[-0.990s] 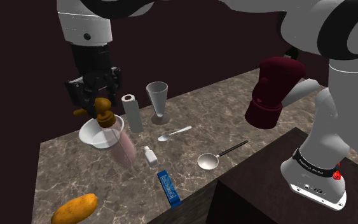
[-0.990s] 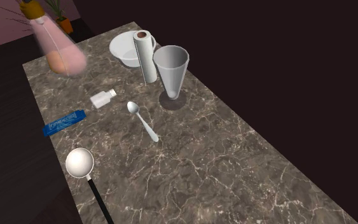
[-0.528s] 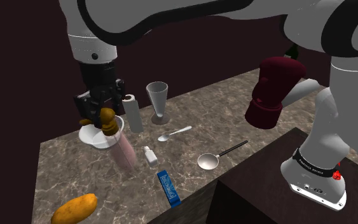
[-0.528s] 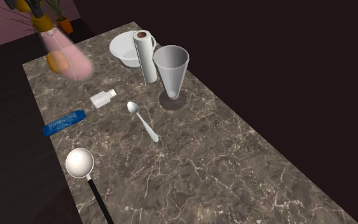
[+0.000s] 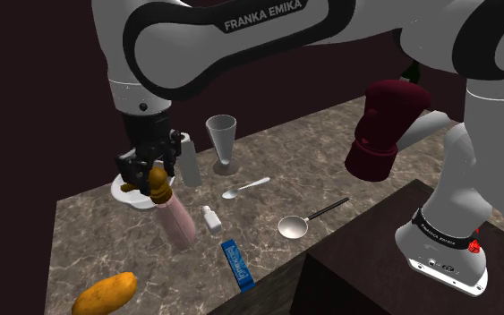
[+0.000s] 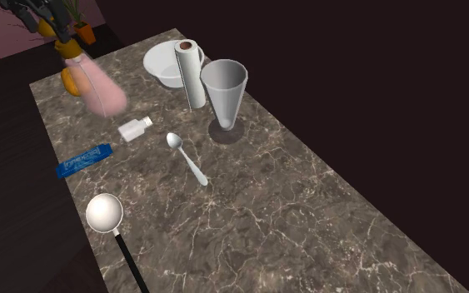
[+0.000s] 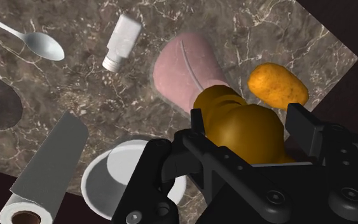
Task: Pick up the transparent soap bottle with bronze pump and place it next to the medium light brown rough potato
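Note:
The soap bottle (image 5: pixel 178 219) has a pale pink see-through body and a bronze pump (image 5: pixel 158 185). My gripper (image 5: pixel 150 170) is shut on the pump, and the bottle hangs tilted below it, low over the marble counter (image 5: pixel 330 161). The orange-brown potato (image 5: pixel 105 293) lies near the counter's front corner, apart from the bottle. In the second exterior view the gripper (image 6: pixel 45 17) holds the bottle (image 6: pixel 103 90) partly in front of the potato (image 6: pixel 72 81). In the wrist view the fingers (image 7: pixel 196 121) clasp the pump (image 7: pixel 244 130), with the bottle body (image 7: pixel 185 73) and the potato (image 7: pixel 277 86) beyond.
A white bowl (image 5: pixel 130 193), a paper towel roll (image 5: pixel 188 161) and a cone glass (image 5: pixel 223 141) stand just behind the bottle. A small white bottle (image 5: pixel 210 218), a blue tube (image 5: pixel 237 264), a spoon (image 5: pixel 245 187) and a ladle (image 5: pixel 294 225) lie nearby. A dark red object (image 5: pixel 384 125) stands at the right.
The gripper has come down and toward the shoulder view's right with the bottle in it. The bottle now hangs lower over the counter, closer to the small white bottle.

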Available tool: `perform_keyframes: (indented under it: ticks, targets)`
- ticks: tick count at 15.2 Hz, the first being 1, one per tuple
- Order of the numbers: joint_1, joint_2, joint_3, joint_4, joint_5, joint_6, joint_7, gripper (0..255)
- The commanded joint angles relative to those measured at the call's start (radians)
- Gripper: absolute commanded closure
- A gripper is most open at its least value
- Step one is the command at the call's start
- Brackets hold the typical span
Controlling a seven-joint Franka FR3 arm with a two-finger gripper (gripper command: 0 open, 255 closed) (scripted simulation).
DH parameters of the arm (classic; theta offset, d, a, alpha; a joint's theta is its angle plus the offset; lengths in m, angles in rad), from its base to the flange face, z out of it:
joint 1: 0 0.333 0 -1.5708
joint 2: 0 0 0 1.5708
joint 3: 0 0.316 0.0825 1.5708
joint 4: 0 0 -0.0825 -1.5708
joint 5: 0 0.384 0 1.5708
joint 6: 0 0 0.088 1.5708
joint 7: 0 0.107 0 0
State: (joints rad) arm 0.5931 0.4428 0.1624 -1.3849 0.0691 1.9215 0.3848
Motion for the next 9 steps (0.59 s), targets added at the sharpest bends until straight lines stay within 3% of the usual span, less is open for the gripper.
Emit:
perform_keyframes:
  ticks: [1,8,9]
  targets:
    - [0.0,0.0,0.0,-0.023,0.001,0.023,-0.002,255]
    - [0.0,0.0,0.0,-0.023,0.001,0.023,-0.002,255]
    - [0.0,0.0,0.0,-0.023,0.001,0.023,-0.002,0]
